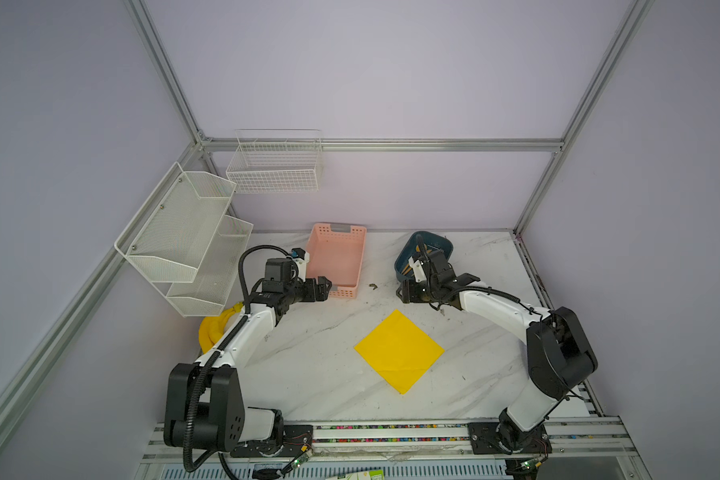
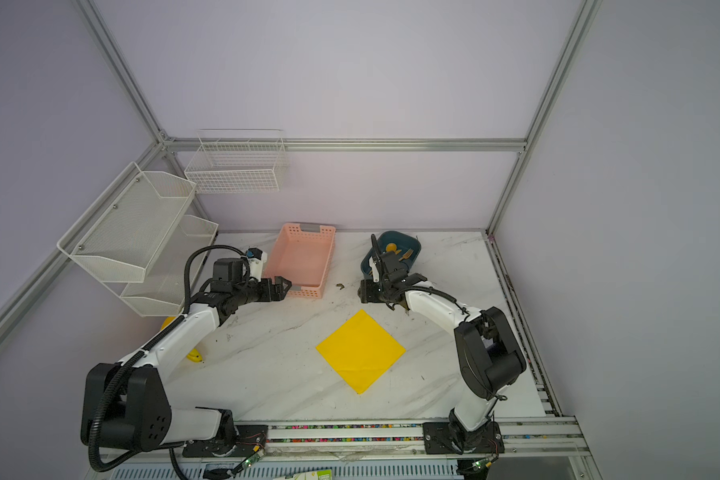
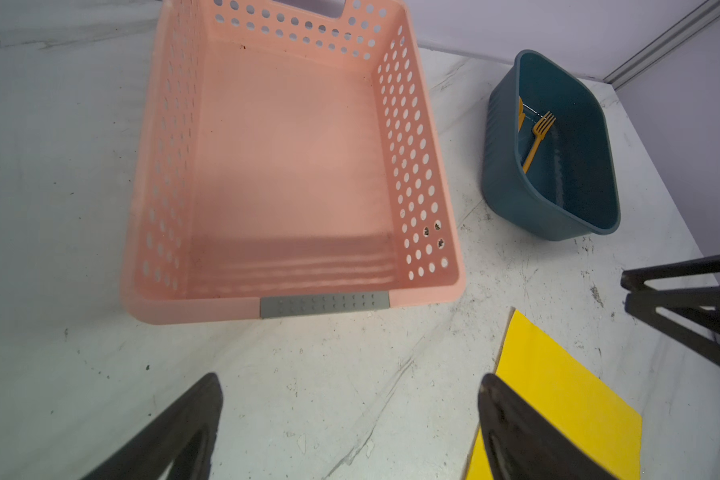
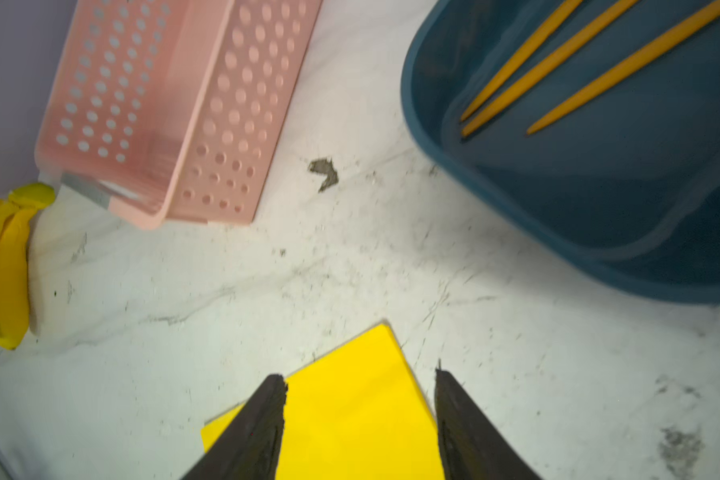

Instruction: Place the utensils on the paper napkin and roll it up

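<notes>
The yellow paper napkin (image 1: 399,351) (image 2: 360,351) lies flat on the marble table, set as a diamond with one corner toward the bins. The orange-gold utensils (image 2: 404,254) lie inside a dark teal bin (image 2: 391,235) at the back right. The left wrist view shows the fork (image 3: 538,139), and the right wrist view shows three slim handles (image 4: 558,62). My right gripper (image 1: 400,291) (image 4: 360,374) hovers over the napkin's far corner in front of the bin, open, with nothing between its fingers. My left gripper (image 1: 327,286) (image 3: 350,378) is open and empty by the pink basket's near end.
A pink perforated basket (image 1: 336,262) stands at the back centre. Yellow bananas (image 1: 217,328) lie at the left behind my left arm. White mesh shelves (image 1: 184,241) and a wire basket (image 1: 275,166) hang on the walls. A small dark scrap (image 1: 373,286) lies between the grippers.
</notes>
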Robot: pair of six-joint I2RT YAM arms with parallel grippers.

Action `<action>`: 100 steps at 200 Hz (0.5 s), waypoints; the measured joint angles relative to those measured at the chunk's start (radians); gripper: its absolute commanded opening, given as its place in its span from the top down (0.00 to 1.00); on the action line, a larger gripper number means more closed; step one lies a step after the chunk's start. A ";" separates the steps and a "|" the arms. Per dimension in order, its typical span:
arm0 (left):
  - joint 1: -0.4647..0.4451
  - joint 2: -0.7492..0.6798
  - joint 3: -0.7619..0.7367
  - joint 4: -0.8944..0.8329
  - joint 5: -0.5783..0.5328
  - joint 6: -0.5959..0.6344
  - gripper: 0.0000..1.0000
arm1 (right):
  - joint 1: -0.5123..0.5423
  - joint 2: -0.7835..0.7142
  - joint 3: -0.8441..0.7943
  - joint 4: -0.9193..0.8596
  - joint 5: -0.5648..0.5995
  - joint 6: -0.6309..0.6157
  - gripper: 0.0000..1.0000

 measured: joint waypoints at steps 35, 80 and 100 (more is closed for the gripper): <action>0.000 0.000 0.000 0.000 0.000 0.015 0.05 | 0.049 -0.019 -0.084 -0.006 -0.059 0.045 0.46; 0.000 0.000 0.000 0.000 0.001 0.025 0.04 | 0.068 0.003 -0.150 0.038 -0.132 0.109 0.46; 0.000 0.000 0.000 0.000 0.002 0.026 0.04 | 0.068 0.024 -0.151 0.058 -0.145 0.115 0.46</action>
